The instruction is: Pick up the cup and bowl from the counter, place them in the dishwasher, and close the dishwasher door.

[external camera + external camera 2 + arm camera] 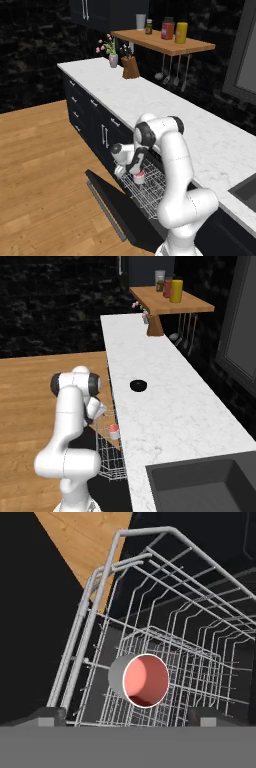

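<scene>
Down at the pulled-out white rack (150, 190) of the dishwasher (131, 215), the tool (131, 172) hangs with its fingers (47, 716) spread wide, nothing between them. Just beneath it the cup (140, 680) sits inside the rack, its red inside showing. Up on the white surface (165, 401) the black bowl (138, 385) rests alone, well apart from the cup. Nearer the floor, the dishwasher door (112, 202) lies folded down.
</scene>
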